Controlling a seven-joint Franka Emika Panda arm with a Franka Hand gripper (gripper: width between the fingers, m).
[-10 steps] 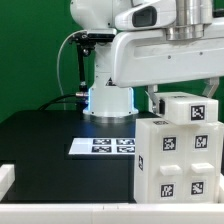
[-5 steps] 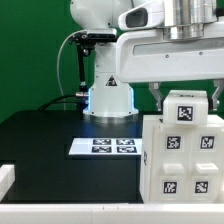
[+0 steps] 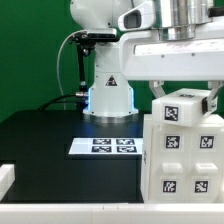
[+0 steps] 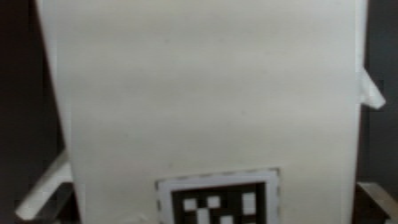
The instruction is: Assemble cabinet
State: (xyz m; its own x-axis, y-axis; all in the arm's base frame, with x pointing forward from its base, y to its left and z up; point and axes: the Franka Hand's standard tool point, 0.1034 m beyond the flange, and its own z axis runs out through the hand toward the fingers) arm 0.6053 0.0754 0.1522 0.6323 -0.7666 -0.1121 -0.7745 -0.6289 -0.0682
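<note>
Where the cabinet (image 3: 183,150) stands, only marker tags (image 3: 181,113) show — no legible writing.

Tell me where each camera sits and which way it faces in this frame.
Exterior view: off the arm, low at table height, facing the robot base; shows the arm, the fingers, the cabinet, the marker board.
Wrist view: on the wrist, looking along the fingers at a white tagged block.
Shared: the white tagged block between the fingers.
</note>
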